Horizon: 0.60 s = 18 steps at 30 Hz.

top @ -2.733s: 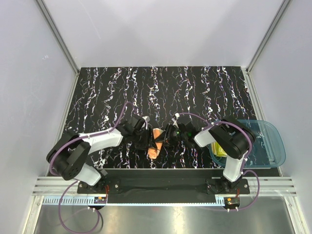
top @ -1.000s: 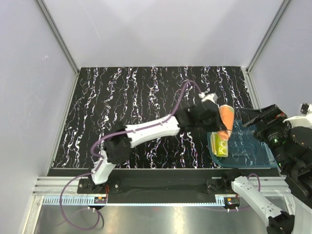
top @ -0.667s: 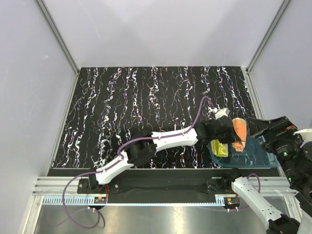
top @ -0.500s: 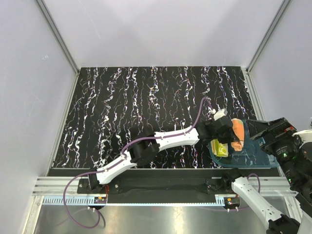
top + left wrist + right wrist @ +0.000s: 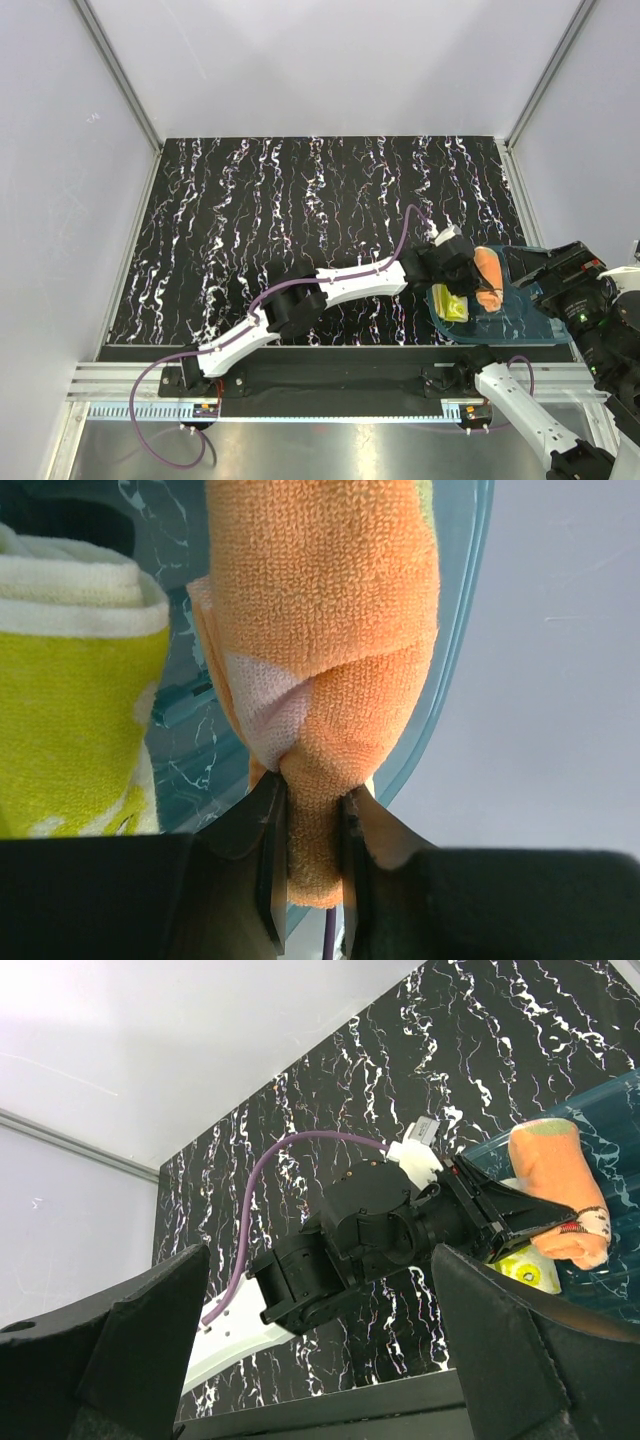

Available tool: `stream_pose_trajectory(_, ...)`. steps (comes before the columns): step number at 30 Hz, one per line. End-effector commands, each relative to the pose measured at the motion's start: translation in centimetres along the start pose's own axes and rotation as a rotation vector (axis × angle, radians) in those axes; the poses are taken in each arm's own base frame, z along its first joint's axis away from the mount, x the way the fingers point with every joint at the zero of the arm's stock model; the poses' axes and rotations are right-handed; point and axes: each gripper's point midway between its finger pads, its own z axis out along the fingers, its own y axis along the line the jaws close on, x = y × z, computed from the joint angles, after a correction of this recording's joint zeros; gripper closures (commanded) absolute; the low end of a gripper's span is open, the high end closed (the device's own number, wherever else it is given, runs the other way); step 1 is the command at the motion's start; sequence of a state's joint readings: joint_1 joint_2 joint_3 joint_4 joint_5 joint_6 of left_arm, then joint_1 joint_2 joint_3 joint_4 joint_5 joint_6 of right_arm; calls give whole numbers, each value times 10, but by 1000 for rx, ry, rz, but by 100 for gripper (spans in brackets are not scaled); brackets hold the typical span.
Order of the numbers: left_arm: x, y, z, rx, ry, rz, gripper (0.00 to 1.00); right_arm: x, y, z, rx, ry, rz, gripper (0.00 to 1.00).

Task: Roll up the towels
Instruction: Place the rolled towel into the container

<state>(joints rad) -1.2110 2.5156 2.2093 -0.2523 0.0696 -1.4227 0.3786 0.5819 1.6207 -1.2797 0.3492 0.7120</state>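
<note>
My left gripper [image 5: 308,825] pinches the rolled orange towel [image 5: 325,630] over the tray [image 5: 545,325], right of the yellow towel [image 5: 70,700]; right gripper spread. Released high, I fear the roll loosens

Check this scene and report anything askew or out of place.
Nothing stands out. The left gripper holds the rolled orange towel over the blue tray, beside the rolled yellow towel already lying in it. The right gripper is open, raised clear.
</note>
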Motion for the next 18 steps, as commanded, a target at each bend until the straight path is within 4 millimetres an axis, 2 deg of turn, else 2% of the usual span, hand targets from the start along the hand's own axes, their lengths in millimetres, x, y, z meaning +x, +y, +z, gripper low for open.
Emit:
stream_pose_trajectory(1, 4, -20, -7, 60, 40, -10, 80, 0, 3, 6, 5, 7, -7, 0)
stream_pose_trajectory(4, 8, -13, -4, 38, 67, -19, 76, 0, 3, 6, 5, 7, -5, 0)
stream_pose_trajectory(7, 10, -4, -3, 10, 69, -18, 68, 0, 3, 6, 6, 6, -3, 0)
stream_pose_trajectory(12, 11, -6, -7, 21, 75, -12, 54, -1, 3, 6, 10, 4, -6, 0)
stream_pose_trajectory(18, 13, -8, -6, 38, 90, -16, 50, -1, 1, 8, 23, 6, -11, 0)
